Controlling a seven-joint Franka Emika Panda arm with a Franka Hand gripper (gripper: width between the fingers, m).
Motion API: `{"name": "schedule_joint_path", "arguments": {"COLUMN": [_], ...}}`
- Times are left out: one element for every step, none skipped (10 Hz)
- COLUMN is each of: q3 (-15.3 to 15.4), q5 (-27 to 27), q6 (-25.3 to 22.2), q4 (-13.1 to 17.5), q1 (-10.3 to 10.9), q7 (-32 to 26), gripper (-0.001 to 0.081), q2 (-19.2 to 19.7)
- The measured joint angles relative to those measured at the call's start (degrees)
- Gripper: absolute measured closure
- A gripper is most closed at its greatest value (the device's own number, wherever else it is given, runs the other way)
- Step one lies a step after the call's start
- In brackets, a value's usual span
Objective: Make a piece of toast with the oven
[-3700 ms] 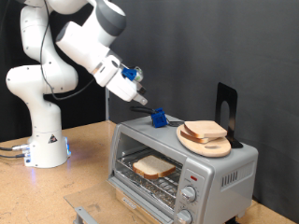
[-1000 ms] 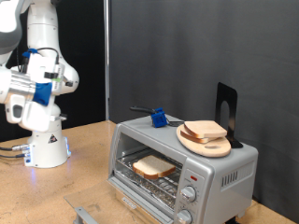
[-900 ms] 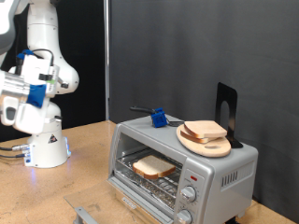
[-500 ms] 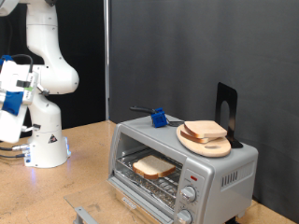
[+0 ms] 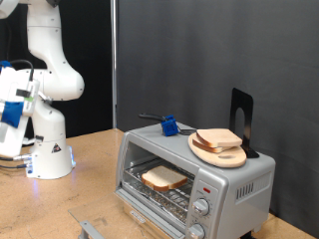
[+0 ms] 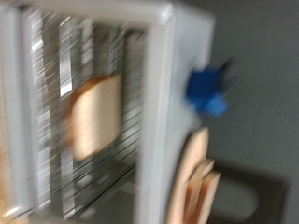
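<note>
The silver oven (image 5: 229,184) stands at the exterior view's lower right with its front open. One slice of toast (image 5: 162,177) lies on the wire rack inside. More bread slices (image 5: 217,138) lie on a round wooden plate (image 5: 234,157) on the oven's top. My gripper's hand (image 5: 12,105) is at the exterior view's far left edge, well away from the oven, and its fingers do not show clearly. The blurred wrist view shows the oven (image 6: 173,47), the slice (image 6: 93,117) on the rack and the plate (image 6: 192,182), with no fingers in sight.
A small blue object (image 5: 169,126) with a black handle sits on the oven's top, also in the wrist view (image 6: 207,89). A black stand (image 5: 239,115) rises behind the plate. The robot base (image 5: 50,154) stands on the wooden table (image 5: 70,199). A grey edge (image 5: 90,230) shows at the bottom.
The arm has swung from above the oven's top over to the exterior view's far left. The toast, plate and oven have not moved.
</note>
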Motion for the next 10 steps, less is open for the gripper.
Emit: {"name": "schedule_joint_path", "arguments": {"q3": [0.47, 0.73, 0.77, 0.74, 0.71, 0.66, 0.60, 0.57, 0.59, 0.76], "q5": [1.02, 1.11, 1.00, 0.10, -1.07, -1.99, -2.41, -2.44, -2.44, -2.28], "q6": [4.26, 7.36, 9.30, 9.94, 10.70, 12.37, 14.21, 16.33, 17.49, 18.06], "q4": [0.27, 0.99, 2.11, 3.64, 5.29, 6.63, 7.74, 8.72, 9.71, 10.74], "q1": [0.08, 0.12, 0.13, 0.09, 0.01, -0.08, -0.12, -0.14, -0.14, -0.14], "q7": [1.00, 1.21, 1.16, 1.02, 0.33, -0.68, -1.85, -3.29, -4.65, -6.23], "gripper": [-0.0002, -0.0002, -0.0002, -0.0002, -0.0002, -0.0002, -0.0002, -0.0002, -0.0002, -0.0002], "q2": [1.57, 3.53, 5.73, 8.22, 10.78, 13.22, 15.42, 17.58, 19.77, 22.19]}}
